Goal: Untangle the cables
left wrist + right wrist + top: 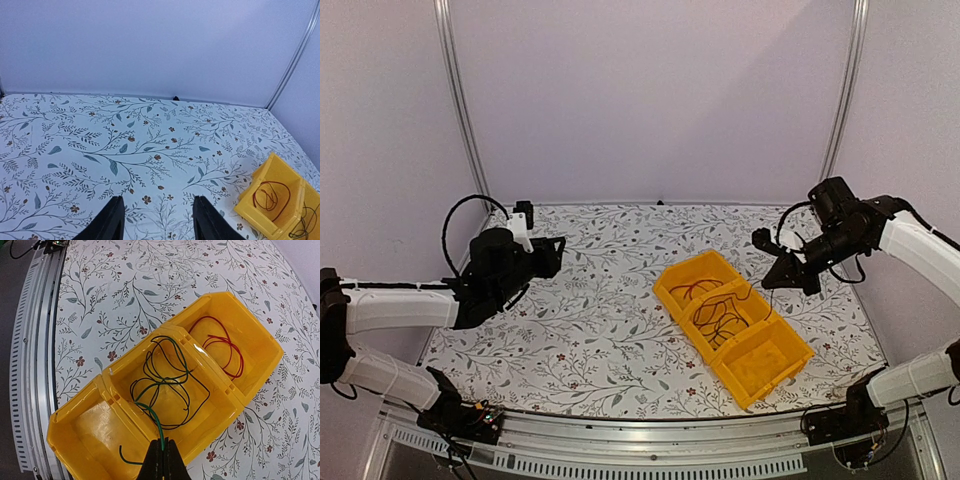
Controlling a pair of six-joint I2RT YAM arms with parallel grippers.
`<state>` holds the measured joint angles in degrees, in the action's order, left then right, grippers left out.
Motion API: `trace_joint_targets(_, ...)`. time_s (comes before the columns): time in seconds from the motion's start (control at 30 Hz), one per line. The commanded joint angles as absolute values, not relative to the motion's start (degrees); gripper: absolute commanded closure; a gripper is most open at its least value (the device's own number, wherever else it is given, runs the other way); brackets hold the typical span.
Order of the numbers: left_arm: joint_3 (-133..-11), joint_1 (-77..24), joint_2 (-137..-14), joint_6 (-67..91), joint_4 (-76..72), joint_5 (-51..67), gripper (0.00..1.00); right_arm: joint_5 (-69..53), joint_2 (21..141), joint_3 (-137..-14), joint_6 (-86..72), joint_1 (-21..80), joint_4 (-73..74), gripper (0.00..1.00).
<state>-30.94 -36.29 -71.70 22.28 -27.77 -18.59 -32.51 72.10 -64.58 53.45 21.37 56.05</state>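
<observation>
A yellow three-compartment bin [662, 290] lies right of centre on the floral table. Its far compartment holds a red cable [235, 352]. Its middle compartment holds a green cable [152, 412] tangled with a black cable [200, 385]. My right gripper [162, 442] is shut on the green cable above the bin's right edge, and the cable rises from the middle compartment to the jaws. A short green end hangs over the near compartment. My left gripper [157, 215] is open and empty above the table, far left of the bin [260, 200].
The near compartment [95, 425] holds nothing but the hanging green end. The table's metal front rail [35, 340] runs close to the bin. White walls enclose the back and sides.
</observation>
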Motion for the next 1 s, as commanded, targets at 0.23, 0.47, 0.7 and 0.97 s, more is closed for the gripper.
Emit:
trace_joint_targets(0.23,-30.9,-35.7,-73.3,23.1,-28.7,-17.3,0.52,-30.5,82.0,-60.7,49.4,25.7,42.6,1.0)
trace_joint_targets(0.47,-31.4,-35.8,-72.3,24.1,-26.4,-14.2,0.51,-22.6,88.4,-59.7,47.3,26.1,36.4,1.0)
trace_joint_targets(0.7,-31.4,-35.8,-71.6,24.7,-24.2,-12.7,0.51,-15.3,89.7,-55.3,48.6,27.2,32.1,1.0)
trace_joint_targets(0.97,-32.3,-35.8,-73.0,24.8,-23.9,-11.9,0.5,-14.0,87.3,-53.2,50.7,27.4,31.3,0.91)
